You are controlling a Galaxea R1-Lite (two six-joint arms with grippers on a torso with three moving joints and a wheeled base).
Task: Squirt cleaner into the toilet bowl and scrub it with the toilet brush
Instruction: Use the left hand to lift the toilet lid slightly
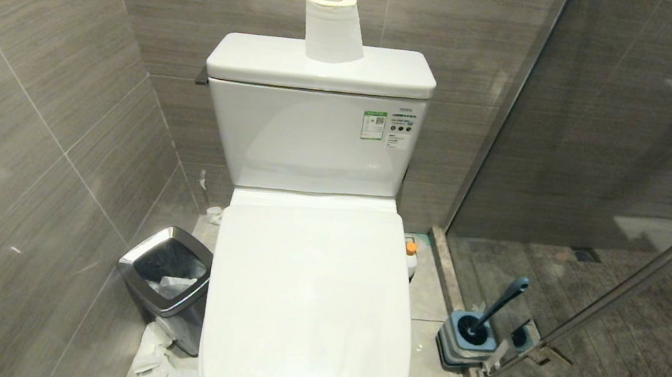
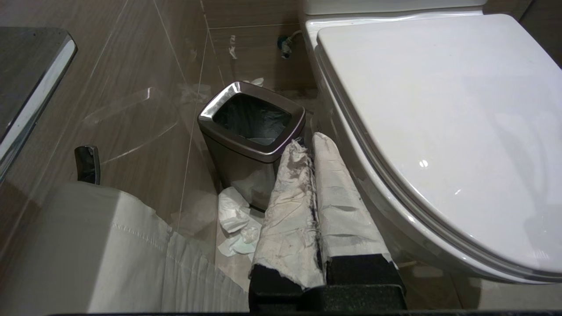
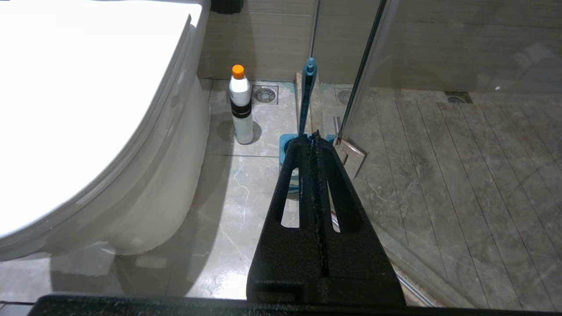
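One cleaner (image 3: 241, 105) — one toilet brush (image 3: 307, 94)
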